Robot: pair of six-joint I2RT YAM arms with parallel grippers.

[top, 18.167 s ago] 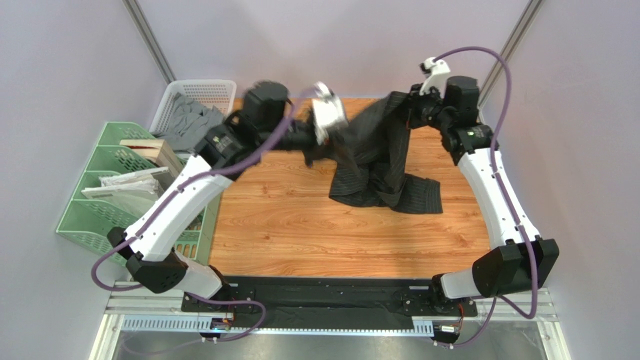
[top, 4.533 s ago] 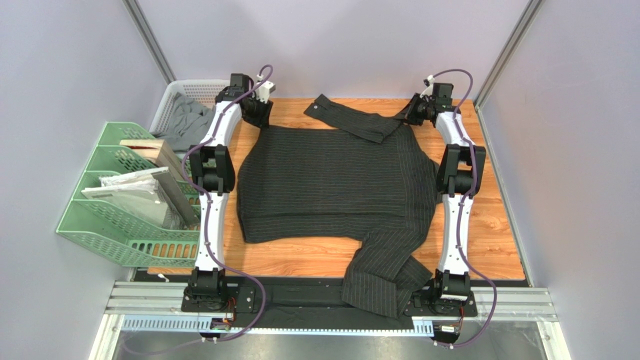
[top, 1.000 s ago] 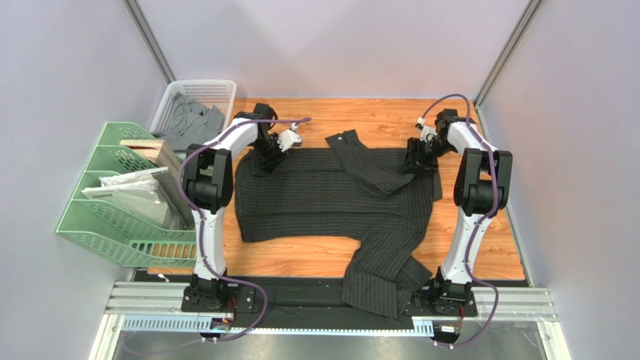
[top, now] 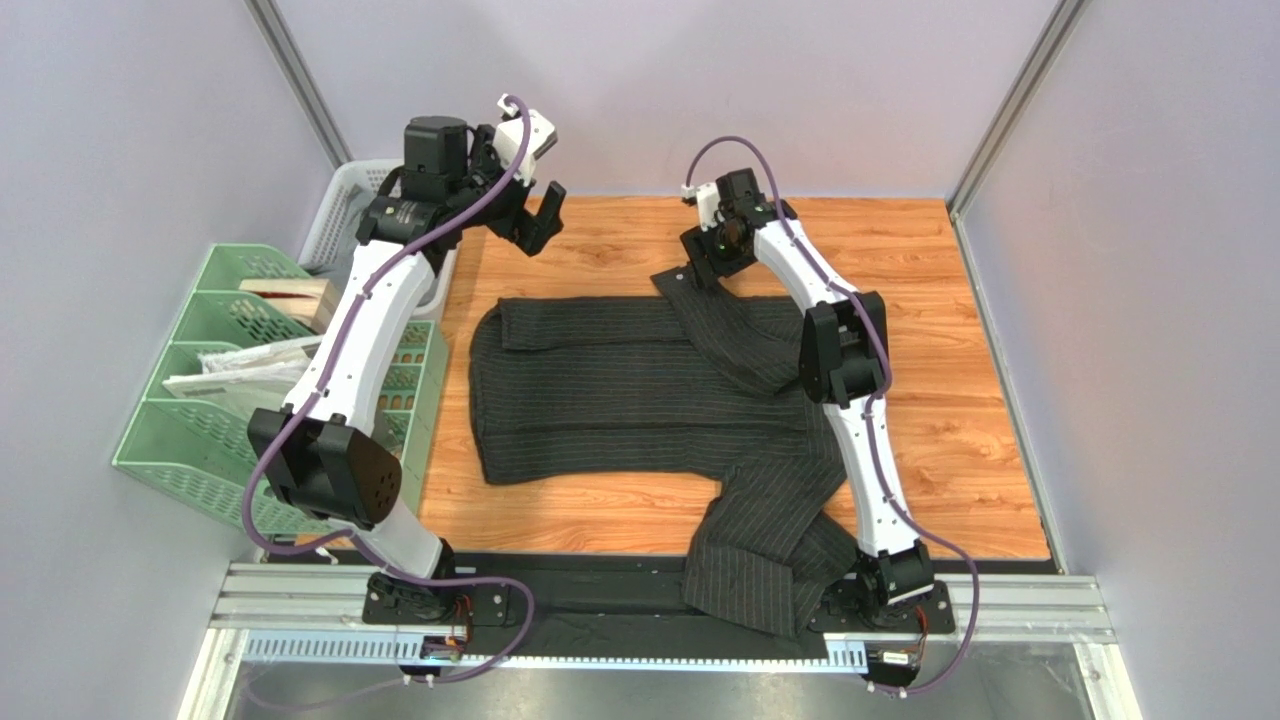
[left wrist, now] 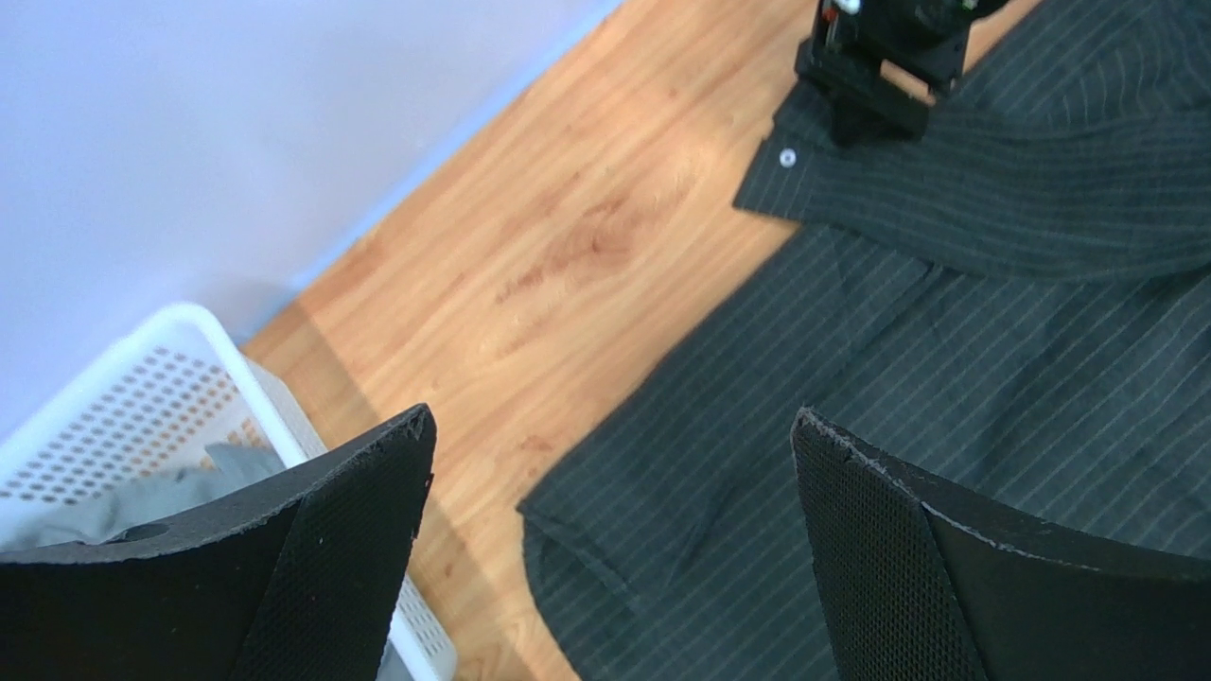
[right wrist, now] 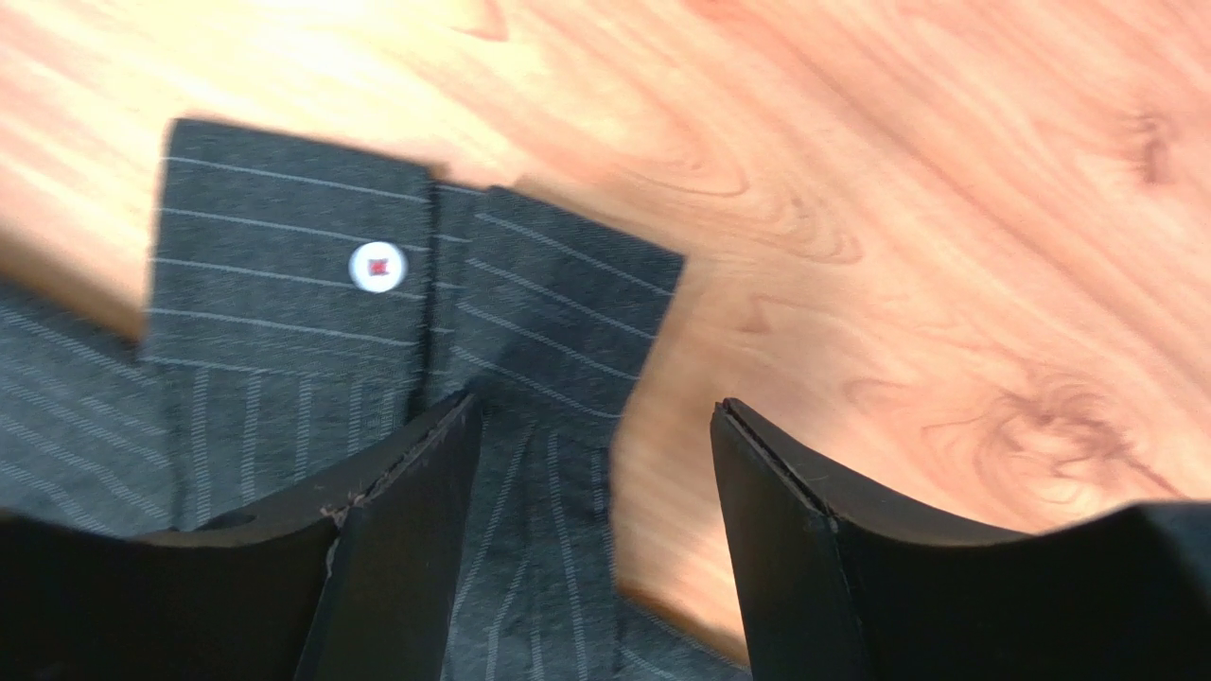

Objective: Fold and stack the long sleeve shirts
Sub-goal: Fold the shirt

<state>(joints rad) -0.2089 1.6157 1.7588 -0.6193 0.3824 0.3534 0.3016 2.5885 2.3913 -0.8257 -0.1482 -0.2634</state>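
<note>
One long sleeve shirt (top: 646, 398), charcoal with pale pinstripes, lies spread flat on the wooden table. One sleeve is folded across its back right, with the cuff (top: 672, 282) pointing to the back centre. My right gripper (top: 706, 258) hovers open just over that cuff (right wrist: 540, 312), whose white button (right wrist: 377, 266) shows; its fingers (right wrist: 412, 525) straddle the sleeve's edge without pinching it. My left gripper (top: 538, 218) is raised at the back left, wide open and empty, looking down on the shirt's hem corner (left wrist: 626, 525).
A white basket (top: 436, 177) with grey clothes stands at the back left, and a green file rack (top: 181, 435) is in front of it. The shirt's other sleeve (top: 766, 555) trails over the table's near edge by the right arm's base.
My left gripper opened, let go of the shirt's hem corner and rose to the back left. My right gripper left the right shoulder and swung left to the sleeve cuff.
</note>
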